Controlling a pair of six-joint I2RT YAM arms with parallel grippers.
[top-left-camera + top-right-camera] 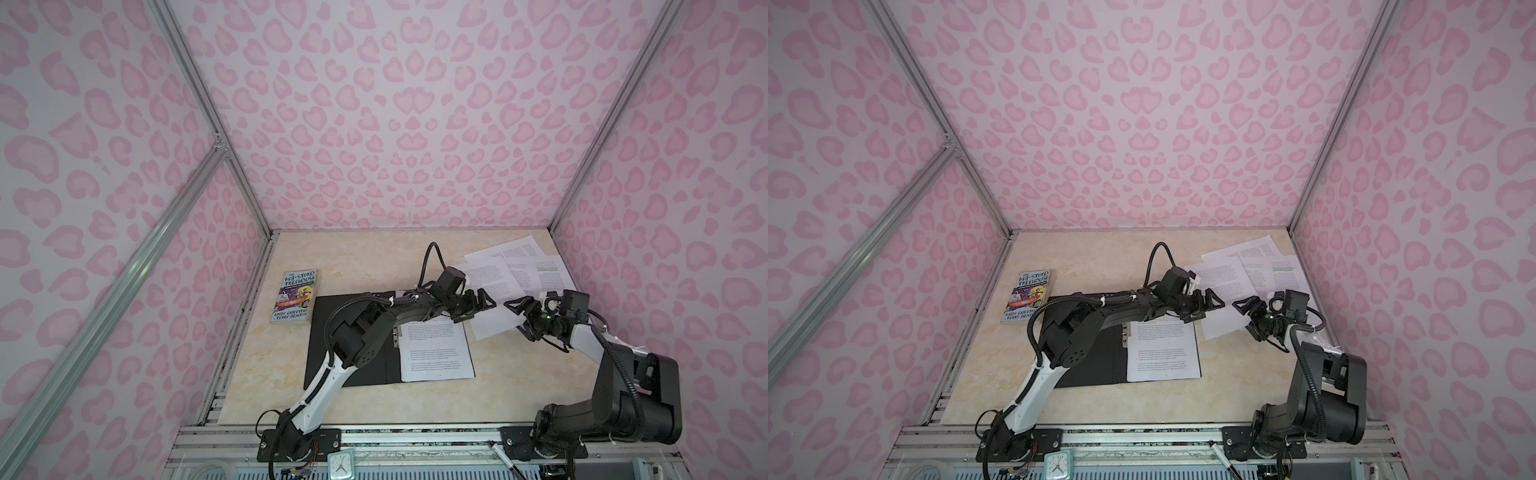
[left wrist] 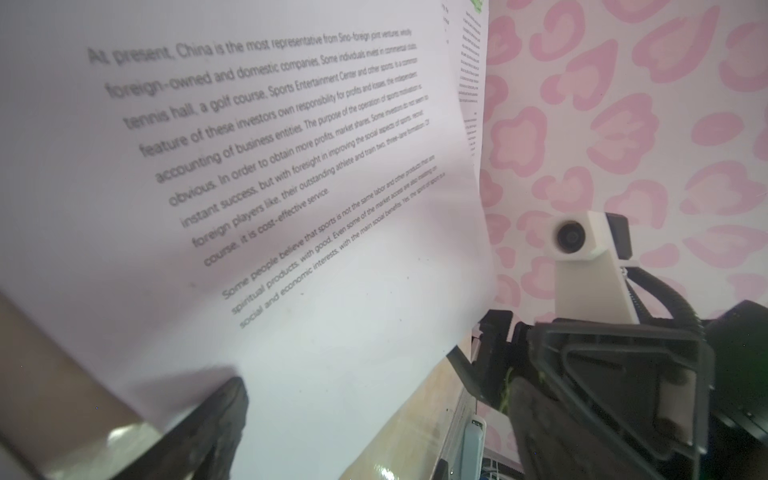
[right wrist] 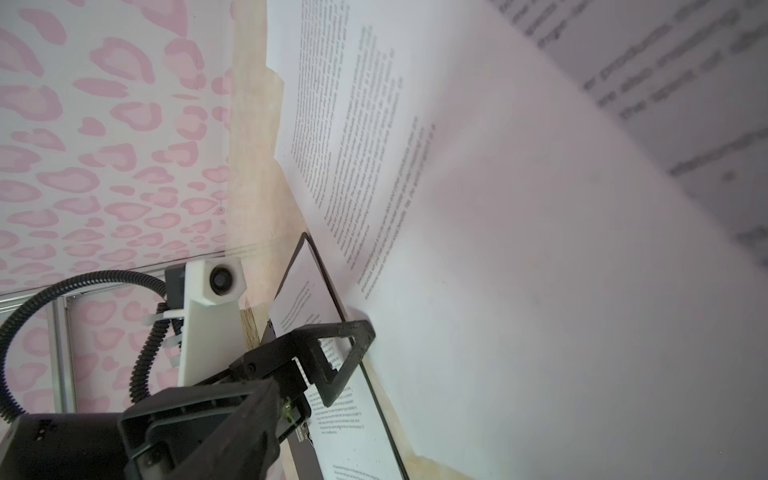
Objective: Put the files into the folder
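Left gripper (image 1: 473, 309) is spread wide, its angular black fingers at one edge of a limp white printed sheet (image 1: 494, 322). The right gripper (image 1: 517, 318) faces it with jaws parted too, at the opposite edge. That sheet lies skewed just beside the folder (image 1: 376, 368), which is thin, matte black and opened flat, with a metal clip (image 1: 394, 336) at the spine and one page (image 1: 436, 353) squared on its right half. More files (image 1: 519, 266) are fanned at back right, a glossy paperback (image 1: 293, 297) sits left, all on a marbled beige table (image 1: 353, 257)

One sheet (image 1: 436, 353) is laid in the right half of the folder (image 1: 374, 374); the book (image 1: 293, 296) is set at its rear-left corner (just beside), remaining files (image 1: 515, 266) behind-right.
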